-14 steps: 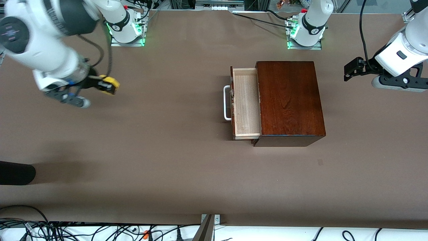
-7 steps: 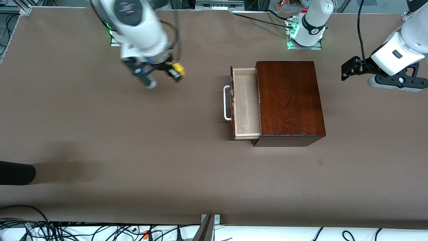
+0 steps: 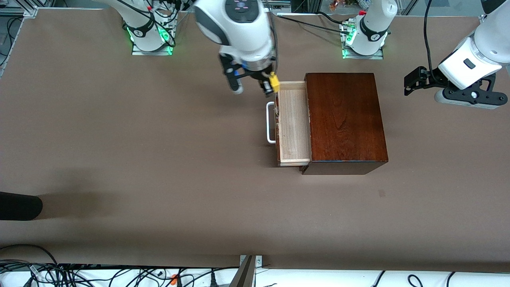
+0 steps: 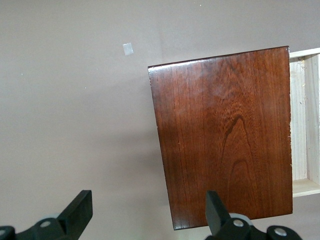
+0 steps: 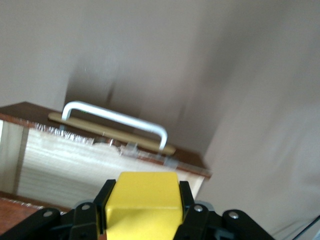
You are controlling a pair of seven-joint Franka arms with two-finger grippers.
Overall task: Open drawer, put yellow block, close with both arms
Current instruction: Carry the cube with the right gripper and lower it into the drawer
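Right gripper (image 3: pixel 272 84) pinching yellow block (image 3: pixel 274 83) over open drawer's (image 3: pixel 294 123) corner; left gripper (image 3: pixel 412 81) w/ jaws spread, waiting above worktop (image 3: pixel 159 159).

A bright yellow block (image 3: pixel 274 82) sits between the black fingers of the right gripper (image 3: pixel 269 85), carried by a white arm with a dark grey cap. The drawer (image 3: pixel 294 121) shows pale, finely grained wood inside, with a white U-shaped handle (image 3: pixel 270 122). Its box (image 3: pixel 345 117) is glossy reddish-brown with dark arching grain. The counter (image 3: pixel 159 167) is plain matte brown. The left gripper (image 3: pixel 414 81) is black; both bases glow green.
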